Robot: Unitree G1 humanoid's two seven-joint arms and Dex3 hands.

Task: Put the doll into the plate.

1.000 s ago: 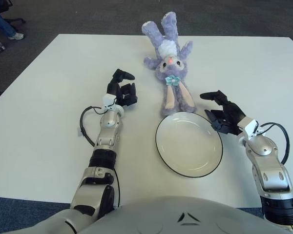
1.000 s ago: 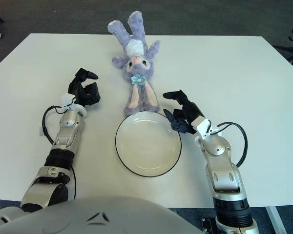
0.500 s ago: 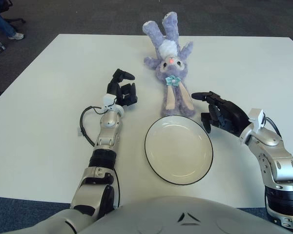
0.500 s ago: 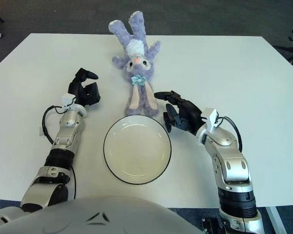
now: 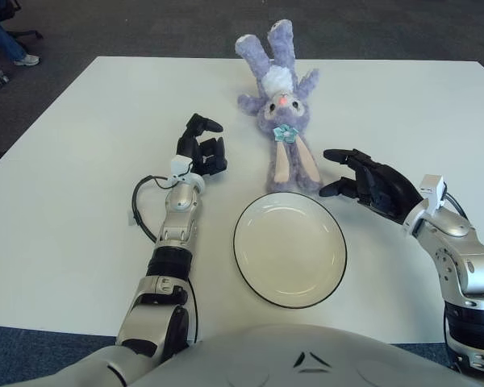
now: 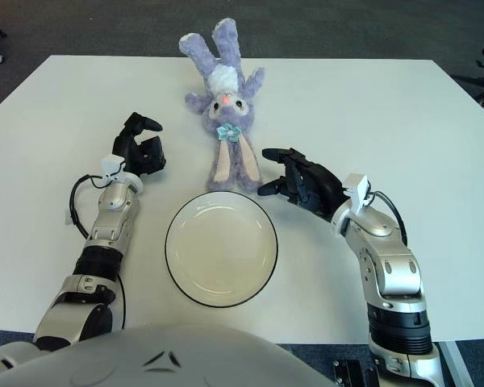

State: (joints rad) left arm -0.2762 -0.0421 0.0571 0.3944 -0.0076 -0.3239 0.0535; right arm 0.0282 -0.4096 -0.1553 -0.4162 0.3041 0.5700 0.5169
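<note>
The white desk (image 5: 81, 145) stands on dark carpet (image 5: 129, 28). The purple bunny doll (image 5: 281, 105) lies just behind the plate (image 5: 289, 248). The right hand (image 5: 369, 184), fingers spread and empty, is beside the doll's ears; the left hand (image 5: 202, 151), fingers loosely curled, is left of the doll.

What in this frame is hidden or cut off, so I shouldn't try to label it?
- Underside of the doll: it lies face-up, both views.
- Palm of the right hand: turned down toward the table, both views.
- Whether the left hand touches the table: cannot tell.
- Table's near edge: covered by the robot's torso.
- Plate: fully visible, nothing in it.
</note>
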